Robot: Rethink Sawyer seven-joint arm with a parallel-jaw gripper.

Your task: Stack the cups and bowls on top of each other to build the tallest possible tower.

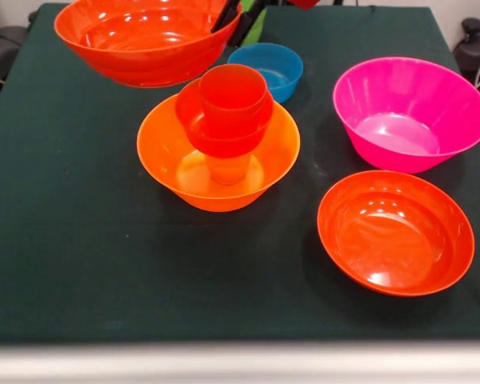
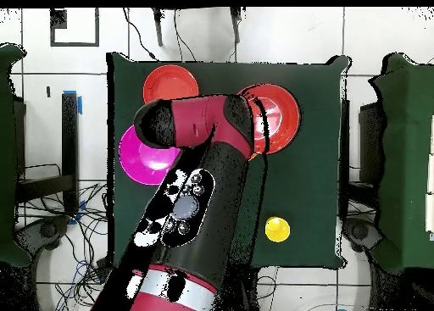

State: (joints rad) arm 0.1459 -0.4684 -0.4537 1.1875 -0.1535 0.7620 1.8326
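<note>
Tower (image 1: 224,128) stands at table centre: an orange bowl (image 1: 164,156) holds an upright cup (image 1: 228,170), a small red-orange bowl (image 1: 194,120) and a red-orange cup (image 1: 234,94) on top. A wide red-orange bowl (image 1: 144,40) hangs clear of the table behind and beside the tower, with the gripper (image 1: 238,18) clamped on its rim, so the carry step appears to be in hand. The next move likely calls for centring this bowl over the top cup and lowering it level, since an off-centre load could topple the tower.
</note>
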